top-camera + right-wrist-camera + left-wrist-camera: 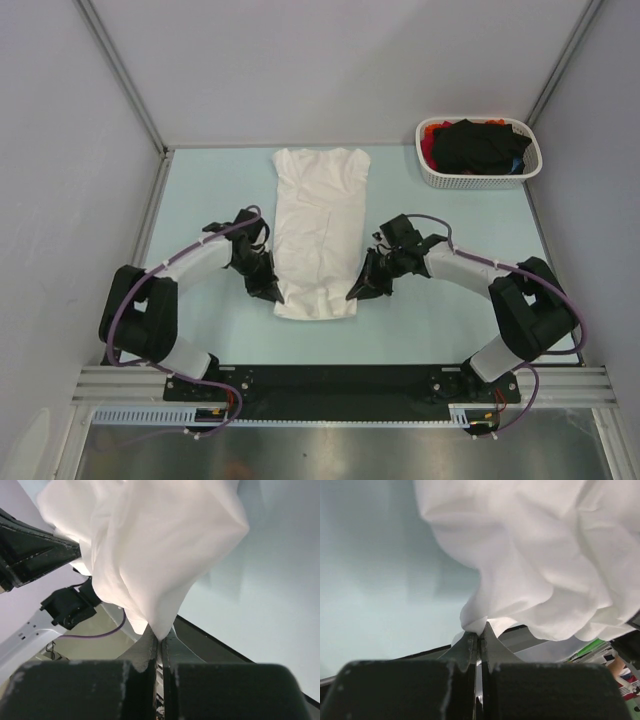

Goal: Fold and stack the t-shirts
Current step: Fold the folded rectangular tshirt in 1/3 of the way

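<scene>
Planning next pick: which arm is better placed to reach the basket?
Right, likely: the basket sits far right, on its side. The right gripper and left gripper are both shut on near corners of the white shirt.

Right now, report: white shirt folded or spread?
Partly folded: the white shirt lies full-length as a narrow strip, no sleeves sticking out; left hand and right hand pinch its near corners.
</scene>
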### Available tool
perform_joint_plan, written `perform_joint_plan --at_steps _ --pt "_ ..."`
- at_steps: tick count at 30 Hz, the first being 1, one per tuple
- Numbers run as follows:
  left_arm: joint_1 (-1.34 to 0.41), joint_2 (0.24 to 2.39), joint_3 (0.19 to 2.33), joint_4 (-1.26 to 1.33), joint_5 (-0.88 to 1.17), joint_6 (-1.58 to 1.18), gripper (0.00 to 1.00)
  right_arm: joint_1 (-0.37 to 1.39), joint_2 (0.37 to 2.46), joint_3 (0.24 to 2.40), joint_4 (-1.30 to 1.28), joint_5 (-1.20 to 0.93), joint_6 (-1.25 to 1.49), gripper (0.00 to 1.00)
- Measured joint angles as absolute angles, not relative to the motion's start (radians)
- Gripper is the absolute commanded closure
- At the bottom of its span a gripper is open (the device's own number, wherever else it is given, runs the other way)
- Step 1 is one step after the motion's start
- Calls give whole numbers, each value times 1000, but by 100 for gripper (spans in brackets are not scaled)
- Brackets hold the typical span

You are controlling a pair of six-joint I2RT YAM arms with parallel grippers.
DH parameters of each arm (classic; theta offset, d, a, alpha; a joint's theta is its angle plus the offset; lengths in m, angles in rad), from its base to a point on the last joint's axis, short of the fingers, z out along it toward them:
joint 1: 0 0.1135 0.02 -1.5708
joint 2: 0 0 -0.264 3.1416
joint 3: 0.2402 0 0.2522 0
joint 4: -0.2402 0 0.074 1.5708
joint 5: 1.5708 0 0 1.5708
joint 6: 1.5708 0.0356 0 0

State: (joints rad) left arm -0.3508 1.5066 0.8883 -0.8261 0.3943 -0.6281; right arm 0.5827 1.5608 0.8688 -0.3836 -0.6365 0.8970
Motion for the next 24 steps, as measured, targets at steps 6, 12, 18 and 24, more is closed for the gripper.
perform_joint_plan --at_steps 6,12,18,24 --pt "-351 1539 1041 -849 389 -624 100 527 1571 910 -388 -639 869 100" --pt "-345 1640 1208 -872 387 -614 100 475 1673 1021 -373 -663 839 100" --pt "-314 1777 1329 -909 390 -602 100 434 1871 1215 -360 -714 802 100" --pt "-251 1856 1396 -949 388 -596 100 411 2027 1386 -366 -746 778 100"
